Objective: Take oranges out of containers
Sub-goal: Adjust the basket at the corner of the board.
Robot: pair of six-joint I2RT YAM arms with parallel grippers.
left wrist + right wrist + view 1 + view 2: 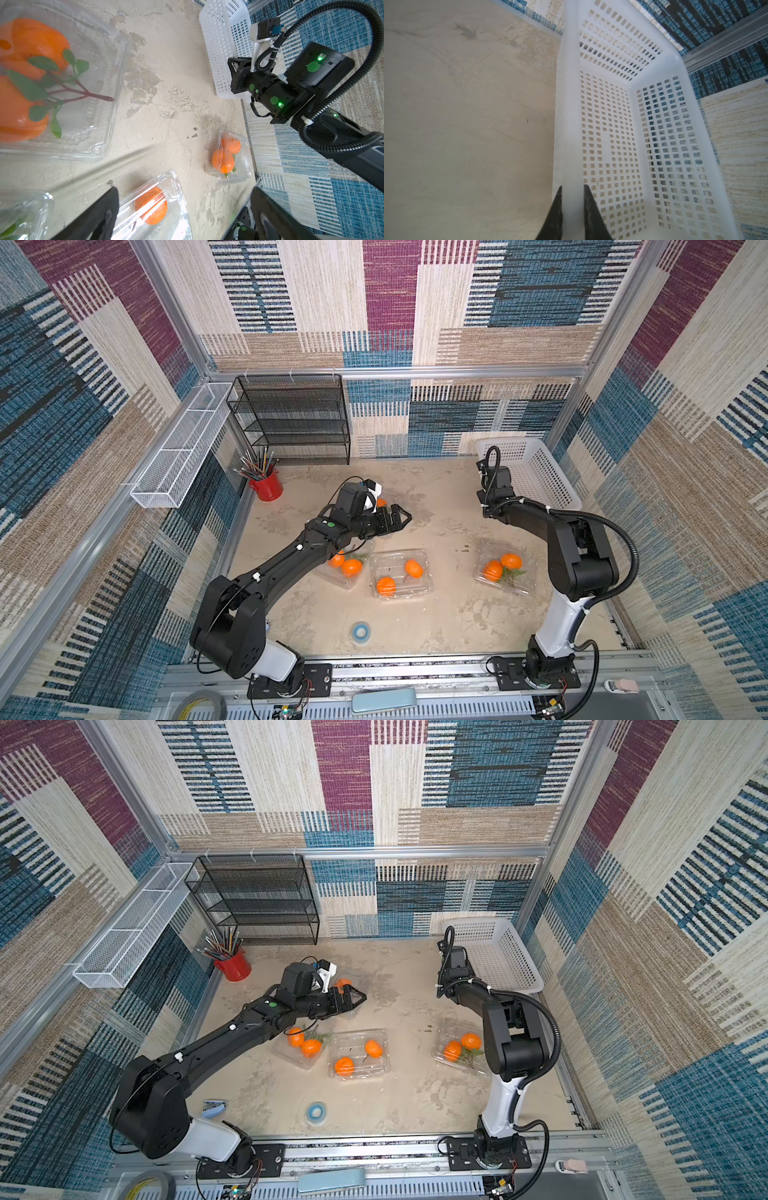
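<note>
Right gripper (573,187) had its two black fingers (557,214) close together, pinching the side wall of a big white plastic basket full of little holes (660,133). That basket sat at 2 o'clock on the sandy-coloured table (436,626). Left gripper (185,189) was spread wide and held nothing, up in the air near 11 o'clock.

Small round bright oranges (386,585) lay inside see-through thin plastic boxes (384,564). Two sat in the box near the middle. Two with green leaves sat in the box at 9 o'clock (340,581), partly under the left arm (291,564). Two more with leaves sat in the box at 3 o'clock (484,551). Another leafy pair (31,41) with a dark red stem sat in the box at 11 o'clock (97,124).
</note>
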